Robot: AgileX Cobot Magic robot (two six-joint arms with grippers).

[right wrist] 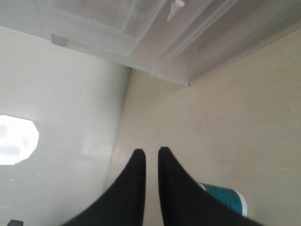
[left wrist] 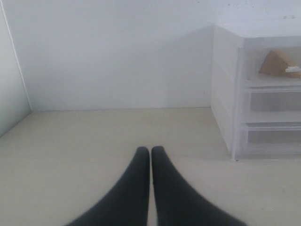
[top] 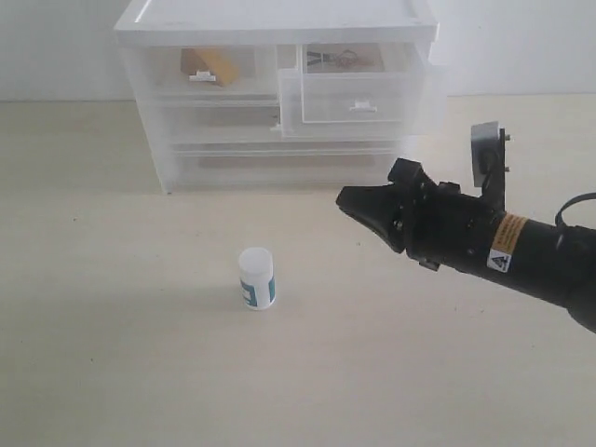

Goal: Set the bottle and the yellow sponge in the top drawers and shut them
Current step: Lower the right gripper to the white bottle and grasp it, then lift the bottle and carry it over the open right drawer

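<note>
The white bottle (top: pixel 256 277) with a teal label stands upright on the table, left of and below my right gripper (top: pixel 343 198). That gripper hangs shut and empty above the table; in its wrist view (right wrist: pixel 151 151) the bottle (right wrist: pixel 226 198) shows just beside one finger. The yellow sponge (top: pixel 216 65) lies inside the shut top left drawer (top: pixel 168 74), and also shows as the sponge (left wrist: pixel 275 63) in the left wrist view. The top right drawer (top: pixel 410 107) is pulled out. My left gripper (left wrist: pixel 150 149) is shut and empty, high over the table, left of the cabinet.
The white drawer cabinet (top: pixel 279 19) stands at the back against the wall, with two wider shut drawers (top: pixel 233 163) below. Something dark and thin (top: pixel 337 58) shows through at the back of the top right slot. A side wall (left wrist: pixel 11 84) lies far left.
</note>
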